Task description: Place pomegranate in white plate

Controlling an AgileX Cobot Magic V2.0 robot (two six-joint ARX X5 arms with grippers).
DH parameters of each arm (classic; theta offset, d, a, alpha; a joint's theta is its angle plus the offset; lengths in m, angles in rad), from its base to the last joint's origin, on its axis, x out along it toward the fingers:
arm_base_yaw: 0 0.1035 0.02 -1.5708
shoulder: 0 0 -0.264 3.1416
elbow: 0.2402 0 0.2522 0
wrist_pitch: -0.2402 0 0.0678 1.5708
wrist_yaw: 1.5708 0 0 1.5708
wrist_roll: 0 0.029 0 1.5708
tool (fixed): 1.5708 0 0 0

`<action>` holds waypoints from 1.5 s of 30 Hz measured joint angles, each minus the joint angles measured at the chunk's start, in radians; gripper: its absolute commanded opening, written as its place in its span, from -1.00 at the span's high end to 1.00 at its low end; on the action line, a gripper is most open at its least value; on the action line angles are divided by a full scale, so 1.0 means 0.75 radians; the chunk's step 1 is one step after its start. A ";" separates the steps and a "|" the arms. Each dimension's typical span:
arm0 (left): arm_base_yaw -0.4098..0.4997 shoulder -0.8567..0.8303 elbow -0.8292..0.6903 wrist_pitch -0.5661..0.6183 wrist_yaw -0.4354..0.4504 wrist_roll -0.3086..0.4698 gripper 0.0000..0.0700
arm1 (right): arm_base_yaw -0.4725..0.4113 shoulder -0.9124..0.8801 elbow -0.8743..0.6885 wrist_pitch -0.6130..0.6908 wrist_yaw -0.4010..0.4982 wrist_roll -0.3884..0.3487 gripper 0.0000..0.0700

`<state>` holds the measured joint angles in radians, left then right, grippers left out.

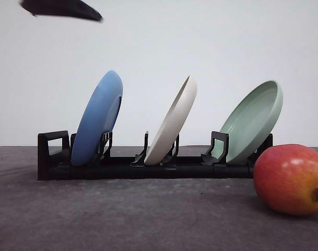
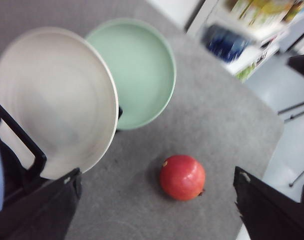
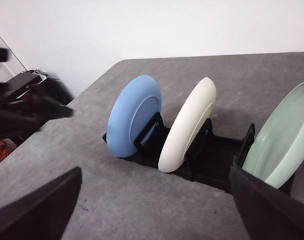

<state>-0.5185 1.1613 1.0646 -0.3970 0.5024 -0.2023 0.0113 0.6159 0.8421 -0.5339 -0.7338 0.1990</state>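
The pomegranate (image 1: 290, 179), red blushing orange, lies on the grey table at the front right, in front of the rack's right end. The left wrist view looks down on the pomegranate (image 2: 182, 177) resting apart from the plates. The white plate (image 1: 173, 123) stands tilted in the middle slot of a black rack (image 1: 122, 168); it also shows as white plate (image 2: 54, 100) and white plate (image 3: 187, 124). My left gripper (image 2: 155, 200) is open high above the table, with nothing between its fingers (image 2: 42, 210). My right gripper (image 3: 154, 200) is open, facing the rack from a distance.
A blue plate (image 1: 98, 117) stands in the rack's left slot and a pale green plate (image 1: 251, 121) in the right slot. A dark piece of an arm (image 1: 62, 8) hangs at the top left. The table's edge (image 2: 261, 150) runs close beyond the pomegranate.
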 measured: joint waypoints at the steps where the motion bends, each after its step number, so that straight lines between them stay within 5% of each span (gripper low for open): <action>1: -0.019 0.065 0.055 -0.035 -0.023 0.001 -0.71 | 0.000 0.000 0.000 0.000 0.000 0.000 -0.72; 12: -0.222 0.680 0.609 -0.172 -0.366 0.127 -0.69 | 0.000 0.000 0.000 0.000 0.000 0.001 -0.72; 22: -0.291 0.908 0.646 -0.125 -0.519 0.175 -0.67 | 0.000 0.000 0.000 0.000 0.000 0.020 -0.72; 24: -0.291 0.922 0.646 -0.122 -0.523 0.176 -0.36 | 0.000 0.000 0.000 0.000 0.000 0.020 -0.72; 29: -0.292 0.932 0.646 -0.120 -0.524 0.176 1.00 | 0.000 0.000 0.000 0.000 0.000 0.021 -0.72; 45: -0.313 0.798 0.646 -0.171 -0.515 0.175 1.00 | 0.000 0.000 0.000 0.000 0.001 0.020 -0.72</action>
<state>-0.7533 1.7596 1.5494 -0.5249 0.1158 -0.0708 0.0113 0.6159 0.8421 -0.5343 -0.7330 0.2142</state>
